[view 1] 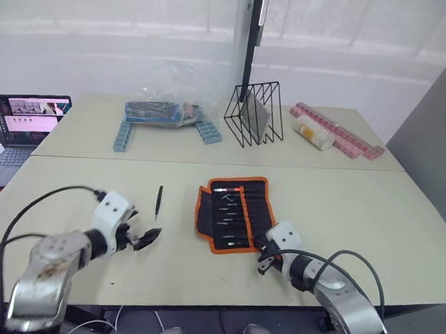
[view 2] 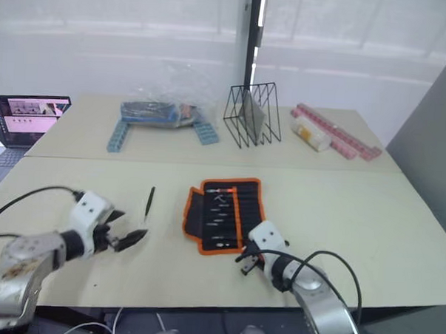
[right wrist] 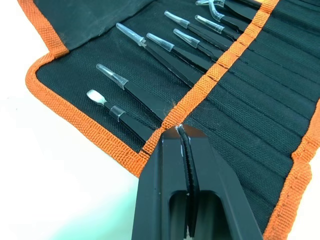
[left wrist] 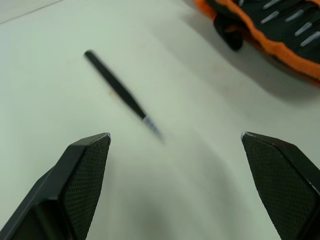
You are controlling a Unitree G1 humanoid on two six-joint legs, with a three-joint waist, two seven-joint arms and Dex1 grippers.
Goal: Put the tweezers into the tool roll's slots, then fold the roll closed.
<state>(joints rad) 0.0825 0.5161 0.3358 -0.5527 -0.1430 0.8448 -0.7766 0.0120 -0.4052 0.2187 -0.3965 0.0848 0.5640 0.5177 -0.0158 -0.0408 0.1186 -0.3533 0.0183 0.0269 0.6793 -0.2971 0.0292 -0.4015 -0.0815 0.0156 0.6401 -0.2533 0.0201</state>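
Sitting closest at the near edge of the tabletop (view 1: 340, 202): right gripper (view 1: 264, 263), fingers pressed fully together, tips touching the orange strip running across the tool roll (view 1: 234, 213) at its near end. Not clear whether actually pinching the fabric or just resting on it, going by the right wrist view.

Lying open and flat near the middle of the tabletop, that tool roll, black with orange trim all round. Showing several tweezers (right wrist: 150, 102) already tucked into the slots (right wrist: 250, 107), clear-capped tips poking out past the orange strip. Can't count them for sure.

Hovering over on the left side, left gripper (view 1: 147, 238), fingers spread wide apart and gripping nothing. Lying just beyond it, one loose tweezer (view 1: 159, 200), slim and black, flat on the tabletop, well apart from the roll's left edge. Showing up in the left wrist view between the two open fingers (left wrist: 85, 170), pointed end aimed toward the gripper.

Sitting further back: clear plastic bag (view 1: 170, 98) on blue blocks, black wire rack (view 1: 255, 113), pink blocks (view 1: 339, 131), laptop (view 1: 25, 125) on the far left.
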